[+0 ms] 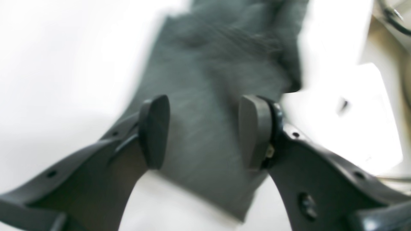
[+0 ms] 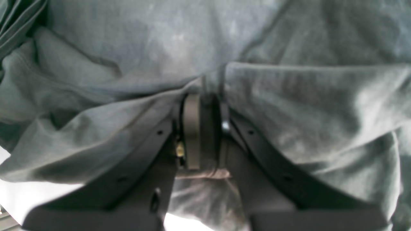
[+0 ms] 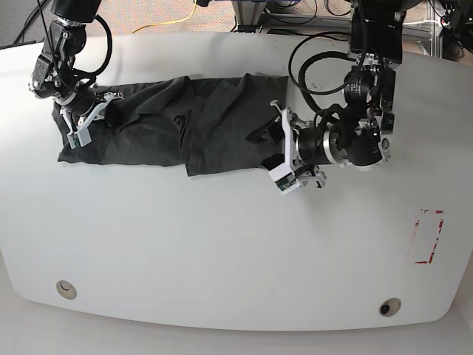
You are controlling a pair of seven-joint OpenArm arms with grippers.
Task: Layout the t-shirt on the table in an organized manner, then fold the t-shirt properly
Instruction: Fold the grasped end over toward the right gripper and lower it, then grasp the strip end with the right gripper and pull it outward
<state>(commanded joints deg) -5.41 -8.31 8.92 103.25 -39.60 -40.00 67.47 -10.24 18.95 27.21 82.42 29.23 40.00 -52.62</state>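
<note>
Across the far side of the table (image 3: 222, 251), laying out the t-shirt (image 3: 229, 129)
Right hand (image 2: 208, 131) pinches its cloth; left hand (image 1: 204, 133), fingers apart, is above the other end. Next likely calls for gripping there and straightening the shirt.

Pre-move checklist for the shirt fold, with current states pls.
1. Left gripper open: ok, fingers well apart over the cloth.
2. Left gripper free of cloth: ok, nothing between its fingers.
3. Right gripper has a firm grip: cannot tell, cloth shows between its close-set fingers.
4. T-shirt flat: not ok, folds and ridges, worst near the right gripper.
5. T-shirt fully on the table: cannot tell, the right arm hides part of it.
</note>
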